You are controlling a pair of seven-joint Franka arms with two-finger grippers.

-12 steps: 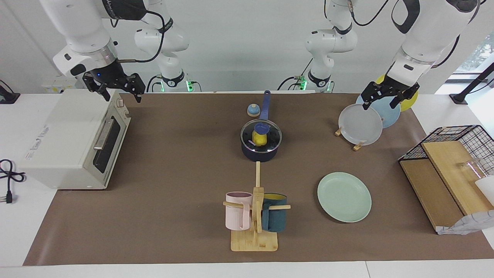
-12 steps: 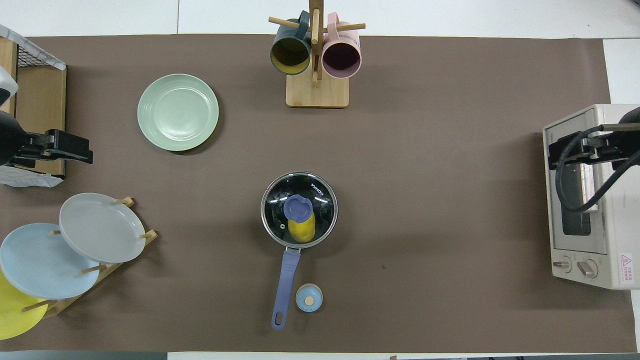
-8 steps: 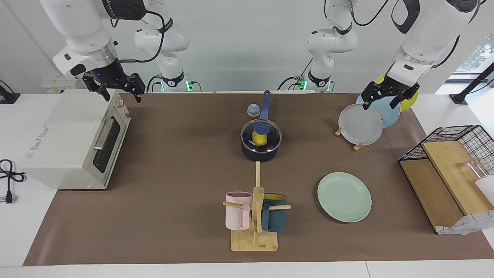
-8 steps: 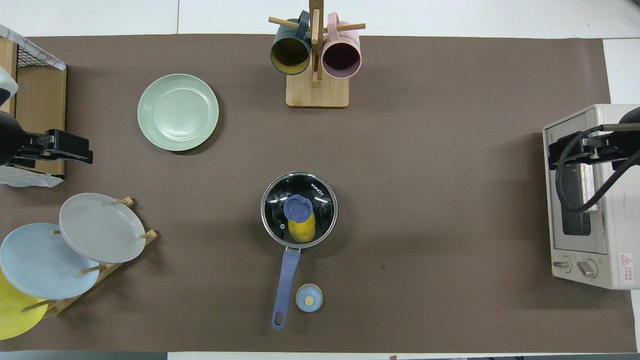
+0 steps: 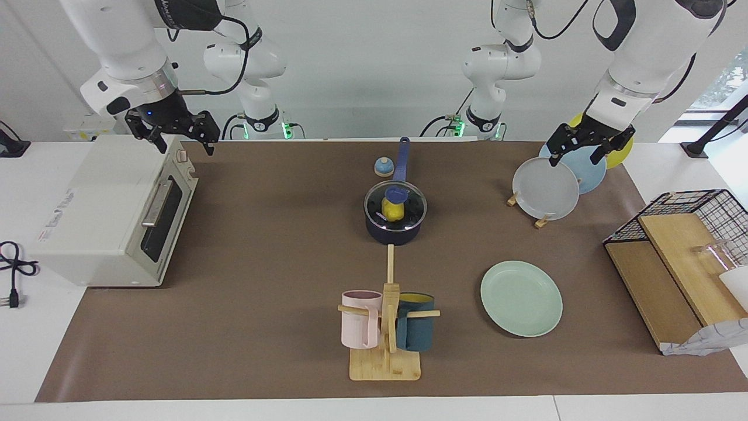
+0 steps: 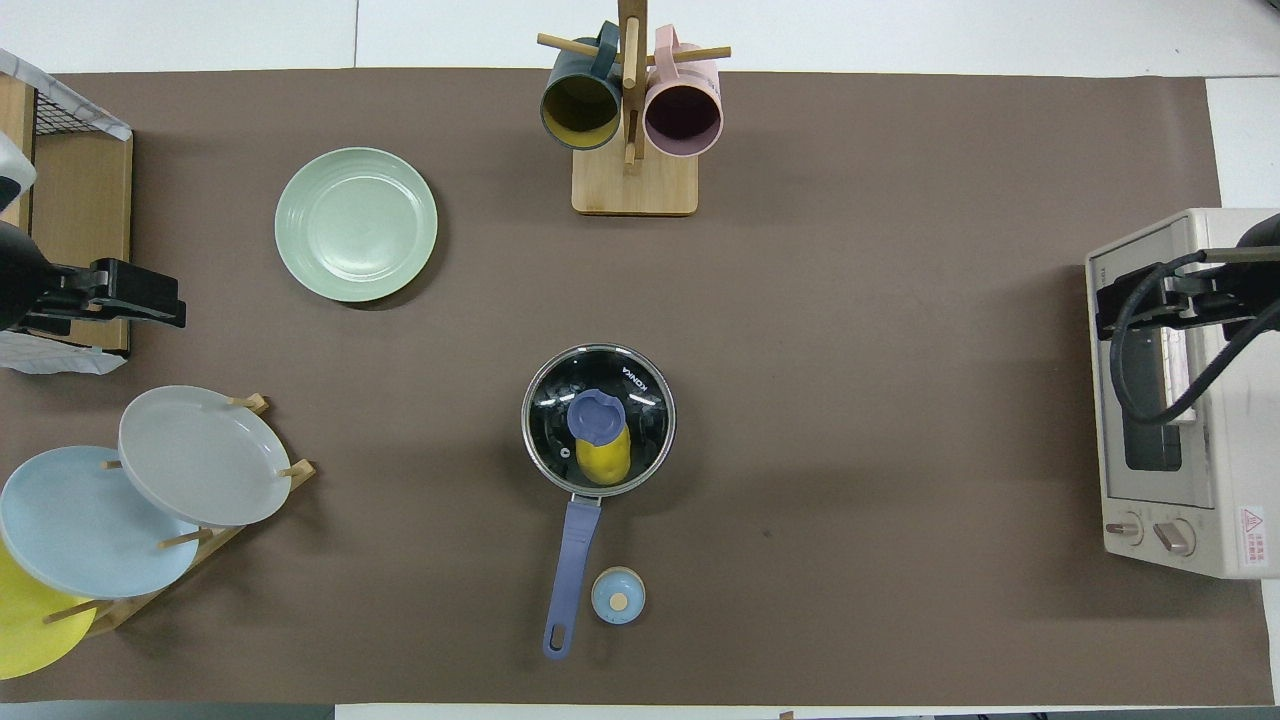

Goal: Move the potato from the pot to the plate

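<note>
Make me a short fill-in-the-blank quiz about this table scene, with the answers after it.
1. The potato sits inside the ____.
2. A glass ____ covers the pot.
3. The mint-green plate holds ____.
4. The right claw hangs over the ____.

Missing words: pot; lid; nothing; toaster oven

Table (image 5: 23,351): white; a brown mat (image 5: 263,292) covered most of it
On mat: pot (image 5: 392,231); green plate (image 5: 521,298); mug stand (image 5: 384,365); plate rack (image 5: 543,221); small bell (image 5: 383,167)
Ends: toaster oven (image 5: 99,216); wire basket (image 5: 695,216)
</note>
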